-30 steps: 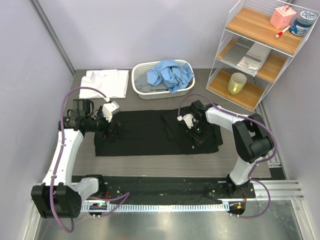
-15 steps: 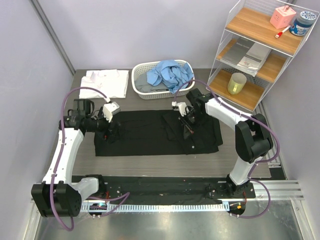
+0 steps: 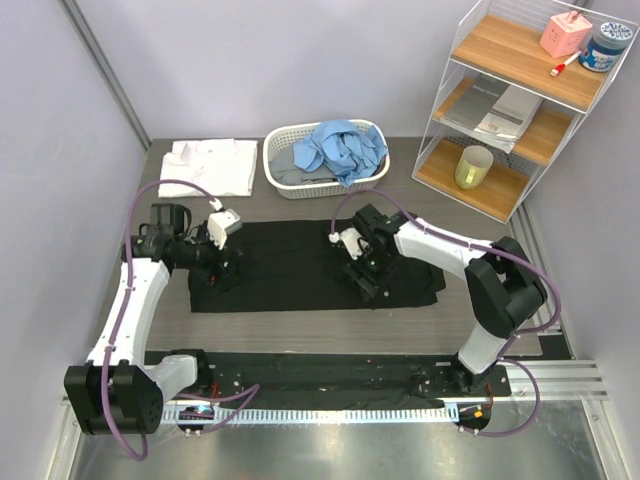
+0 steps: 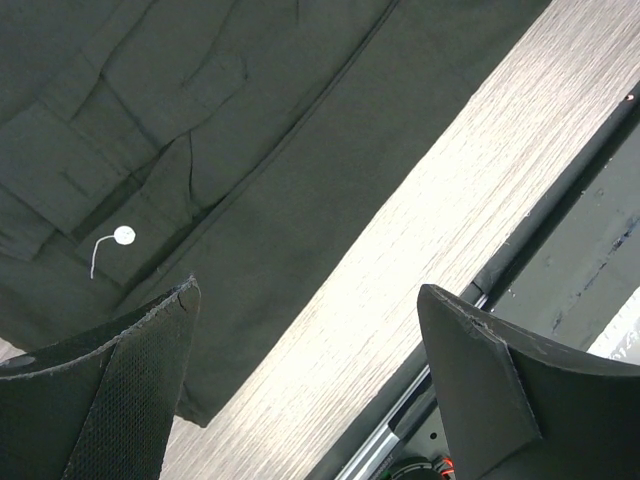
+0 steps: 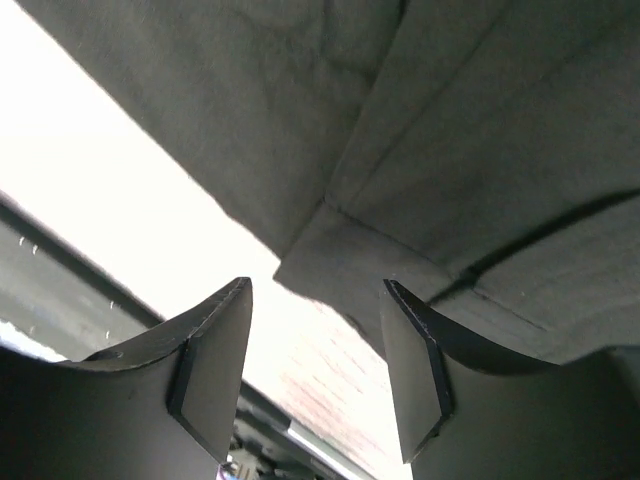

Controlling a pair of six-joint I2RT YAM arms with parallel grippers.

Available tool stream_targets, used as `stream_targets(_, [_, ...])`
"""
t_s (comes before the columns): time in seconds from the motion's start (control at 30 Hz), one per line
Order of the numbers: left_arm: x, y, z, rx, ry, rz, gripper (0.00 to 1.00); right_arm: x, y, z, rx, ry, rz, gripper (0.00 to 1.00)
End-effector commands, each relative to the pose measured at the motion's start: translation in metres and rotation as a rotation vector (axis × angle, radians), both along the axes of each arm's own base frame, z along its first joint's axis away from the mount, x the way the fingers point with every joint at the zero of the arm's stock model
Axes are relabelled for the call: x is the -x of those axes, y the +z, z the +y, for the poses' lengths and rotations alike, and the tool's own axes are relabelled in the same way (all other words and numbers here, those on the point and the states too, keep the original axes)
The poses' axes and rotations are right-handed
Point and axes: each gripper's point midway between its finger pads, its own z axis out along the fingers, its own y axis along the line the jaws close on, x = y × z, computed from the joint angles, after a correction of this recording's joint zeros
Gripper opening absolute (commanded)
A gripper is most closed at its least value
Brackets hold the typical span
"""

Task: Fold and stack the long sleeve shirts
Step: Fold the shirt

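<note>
A large black long sleeve shirt point(image 3: 290, 265) lies spread flat across the middle of the table. Over its left end hovers my left gripper point(image 3: 228, 270), open, with nothing between the jaws. The left wrist view shows the black shirt point(image 4: 200, 150), a white button point(image 4: 124, 236) on a cuff, and the left gripper point(image 4: 310, 385) wide apart above the shirt's edge. My right gripper point(image 3: 366, 282) stands open over the shirt's middle right. In the right wrist view a cuff corner point(image 5: 350, 265) lies just beyond the empty right gripper point(image 5: 315, 370). A folded white shirt point(image 3: 212, 165) rests at the back left. A light blue shirt point(image 3: 340, 148) is bunched in the basket.
The white slatted basket point(image 3: 280, 160) stands at the back centre. A wire shelf point(image 3: 500, 110) with wooden boards, a yellow cup point(image 3: 473, 167) and small items stands at the back right. A dark rail point(image 3: 320, 370) runs along the near table edge.
My right gripper lifted off the shirt's right part, swung left toward its middle and went from shut to open. The left arm has hardly moved.
</note>
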Motion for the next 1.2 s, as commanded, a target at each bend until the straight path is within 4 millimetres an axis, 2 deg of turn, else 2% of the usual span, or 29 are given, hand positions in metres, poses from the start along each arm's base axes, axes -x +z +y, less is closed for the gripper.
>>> stream_targets(0.0, [-0.004, 0.005, 0.002, -0.006, 0.004, -0.053, 0.9, -0.023, -0.011, 0.006, 0.033, -0.096, -0.113, 0.59])
stream_targets(0.37, [0.001, 0.001, 0.005, -0.035, -0.006, -0.063, 0.9, -0.024, -0.033, 0.003, 0.107, -0.121, -0.123, 0.52])
stream_targets(0.47, [0.001, 0.0, 0.006, -0.036, -0.009, -0.057, 0.9, -0.025, -0.037, 0.003, 0.111, -0.121, -0.12, 0.43])
stream_targets(0.53, [0.002, 0.0, 0.005, -0.036, -0.009, -0.056, 0.9, -0.023, -0.035, 0.004, 0.112, -0.117, -0.104, 0.34])
stream_targets(0.57, [0.002, 0.001, 0.005, -0.036, -0.012, -0.06, 0.9, -0.024, -0.029, 0.007, 0.097, -0.116, -0.109, 0.3])
stream_targets(0.6, [0.003, 0.001, 0.005, -0.036, -0.013, -0.058, 0.9, -0.023, -0.026, 0.007, 0.094, -0.109, -0.104, 0.21])
stream_targets(0.67, [0.003, 0.001, 0.005, -0.038, -0.019, -0.062, 0.9, -0.025, -0.015, 0.011, 0.071, -0.1, -0.114, 0.1])
stream_targets(0.7, [0.005, 0.001, 0.005, -0.036, -0.02, -0.056, 0.9, -0.022, -0.01, 0.011, 0.067, -0.091, -0.102, 0.02])
stream_targets(0.8, [0.003, 0.002, 0.005, -0.037, -0.023, -0.058, 0.9, -0.019, 0.015, 0.024, -0.017, -0.069, -0.074, 0.01])
stream_targets(0.83, [0.004, 0.002, 0.005, -0.035, -0.024, -0.057, 0.9, -0.017, 0.022, 0.027, -0.035, -0.059, -0.066, 0.03])
stream_targets(0.87, [0.004, 0.002, 0.005, -0.034, -0.023, -0.055, 0.9, -0.021, 0.03, 0.033, -0.055, -0.051, -0.071, 0.12])
stream_targets(0.93, [0.003, 0.003, 0.004, -0.029, -0.027, -0.052, 0.9, -0.019, 0.041, 0.039, -0.082, -0.035, -0.045, 0.15])
stream_targets(0.97, [0.003, 0.003, 0.003, -0.025, -0.028, -0.05, 0.9, -0.018, 0.045, 0.041, -0.094, -0.033, -0.039, 0.05])
stream_targets(1.0, [0.002, 0.004, 0.001, -0.013, -0.025, -0.045, 0.9, -0.019, 0.048, 0.044, -0.108, -0.038, -0.035, 0.01])
stream_targets(1.1, [-0.002, 0.011, -0.004, 0.028, -0.008, -0.045, 0.91, -0.022, 0.061, 0.066, -0.204, -0.065, 0.002, 0.01])
stream_targets(1.17, [-0.009, 0.018, -0.007, 0.074, 0.063, -0.021, 0.91, -0.023, 0.075, 0.088, -0.303, -0.111, 0.06, 0.01])
